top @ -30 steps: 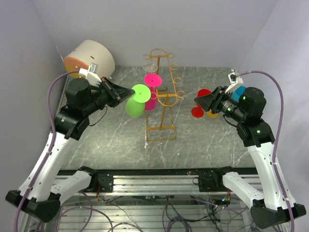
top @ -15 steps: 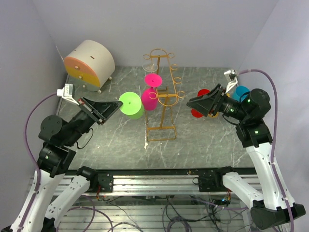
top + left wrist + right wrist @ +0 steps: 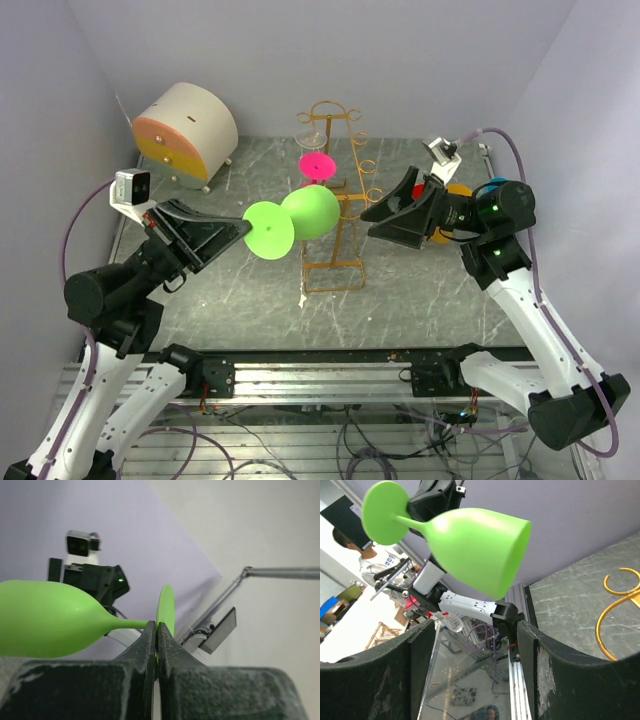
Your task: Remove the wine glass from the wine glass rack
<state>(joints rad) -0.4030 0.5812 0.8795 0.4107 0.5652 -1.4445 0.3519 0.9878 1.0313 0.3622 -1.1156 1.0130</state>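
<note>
One green wine glass (image 3: 310, 210) has tipped sideways in the left hand (image 3: 244, 228).

smooth, matt green plastic forms the wine glass (image 3: 312, 210); the rack (image 3: 345, 212) is thin gold-coloured metal wire with a bright sheen. the tabletop (image 3: 230, 300) looks like polished grey stone veined white. the right claw (image 3: 475, 645) has matt black fingers (image 3: 370, 690), rough and scuffed.

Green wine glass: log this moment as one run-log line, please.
left gripper: shut on green wine glass base | glass: sideways, airborne near wine glass rack | right gripper: open, facing bowl
</note>
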